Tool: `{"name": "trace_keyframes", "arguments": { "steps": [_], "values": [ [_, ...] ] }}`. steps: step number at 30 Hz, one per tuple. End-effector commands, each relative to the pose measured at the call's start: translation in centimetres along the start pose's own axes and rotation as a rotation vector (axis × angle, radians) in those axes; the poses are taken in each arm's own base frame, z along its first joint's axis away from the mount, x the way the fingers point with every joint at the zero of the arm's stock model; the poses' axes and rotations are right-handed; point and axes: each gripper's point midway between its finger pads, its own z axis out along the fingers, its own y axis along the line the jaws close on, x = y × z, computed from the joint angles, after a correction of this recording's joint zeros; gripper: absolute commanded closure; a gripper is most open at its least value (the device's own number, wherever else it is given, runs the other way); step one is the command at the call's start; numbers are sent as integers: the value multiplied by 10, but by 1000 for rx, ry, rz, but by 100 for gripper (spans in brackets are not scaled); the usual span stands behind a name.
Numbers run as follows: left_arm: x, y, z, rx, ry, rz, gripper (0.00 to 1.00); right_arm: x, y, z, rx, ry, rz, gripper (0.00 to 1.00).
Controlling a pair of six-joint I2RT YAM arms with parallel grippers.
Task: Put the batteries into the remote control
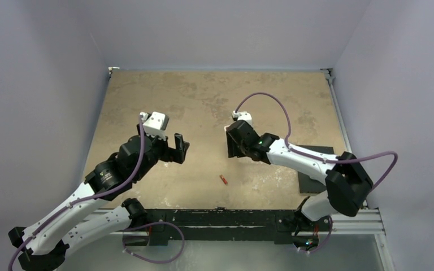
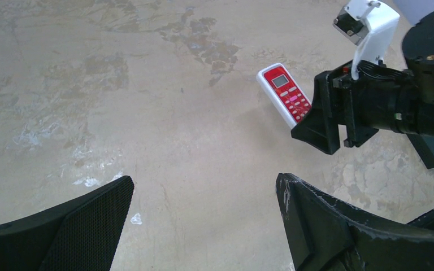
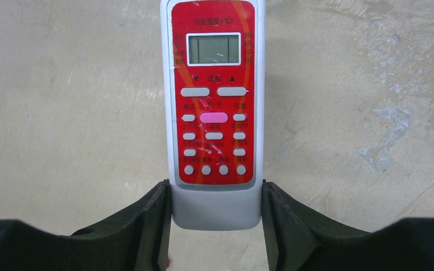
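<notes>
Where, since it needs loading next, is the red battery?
In the top view the battery lies on the table near its front edge, between the arms, closer to the bases than the right end effector gripping the remote control.

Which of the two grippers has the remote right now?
The right gripper: it clamps the bottom end of the remote control, whose red button face is turned toward that wrist camera. The left gripper stands wide open, holding nothing.
</notes>
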Motion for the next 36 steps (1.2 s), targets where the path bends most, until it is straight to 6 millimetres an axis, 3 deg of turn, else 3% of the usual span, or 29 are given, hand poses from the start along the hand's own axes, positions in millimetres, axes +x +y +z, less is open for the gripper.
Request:
{"name": "trace_keyframes", "arguments": {
  "steps": [1, 12, 18, 25, 36],
  "values": [
    [2, 0, 5, -16, 4, -26, 1, -12, 15, -23, -158, -60, -104, 100],
    [9, -31, 13, 111, 48, -135, 1, -16, 44, -76, -413, -153, -335, 100],
    [22, -45, 23, 164, 123, -187, 3, -17, 53, -93, -474, -213, -439, 100],
    [29, -38, 39, 253, 204, -305, 10, -15, 66, -119, -548, -319, -596, 100],
    [29, -57, 37, 481, 292, -464, 18, -19, 78, -135, -580, -407, -789, 100]
  ]
}}
